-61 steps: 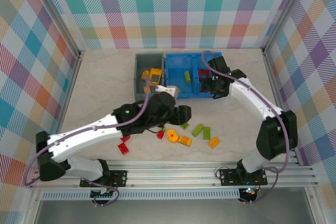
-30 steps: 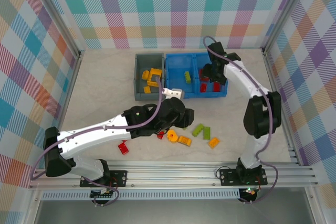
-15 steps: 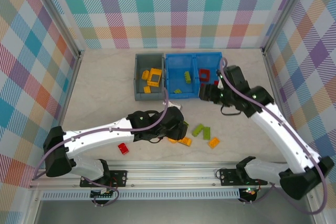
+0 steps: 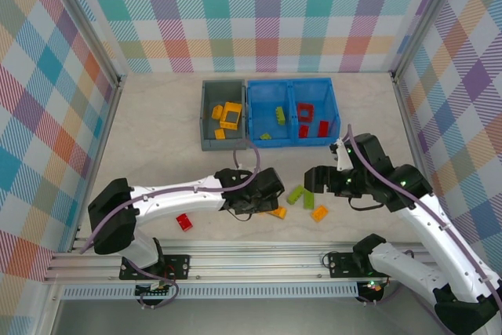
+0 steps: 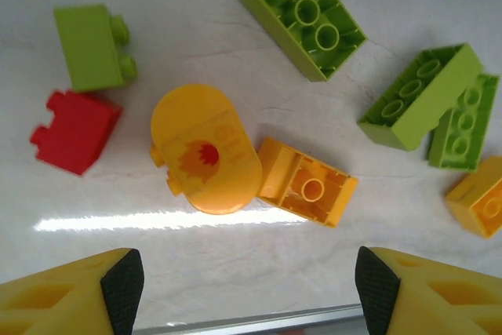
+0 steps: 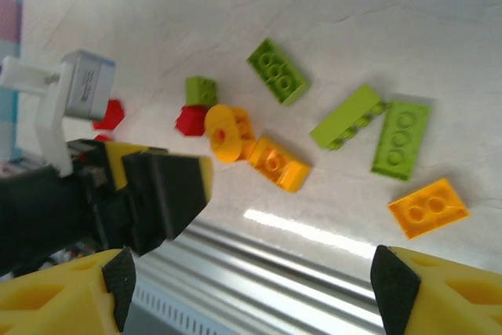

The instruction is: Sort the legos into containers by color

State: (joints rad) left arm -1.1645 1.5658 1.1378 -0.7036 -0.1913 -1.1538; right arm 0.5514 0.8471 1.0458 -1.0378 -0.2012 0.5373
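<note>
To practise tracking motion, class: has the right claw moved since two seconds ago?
Yes. The right claw has left the blue bin's right compartment and come toward the near edge, now over the table near the green bricks.

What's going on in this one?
Two arms are sorting legos by colour. The grey bin holds yellow bricks; the blue bin has green bricks in its left compartment, red bricks in its right. The left gripper and right gripper are open and empty, over the loose bricks on the table, the left above a round yellow piece.
</note>
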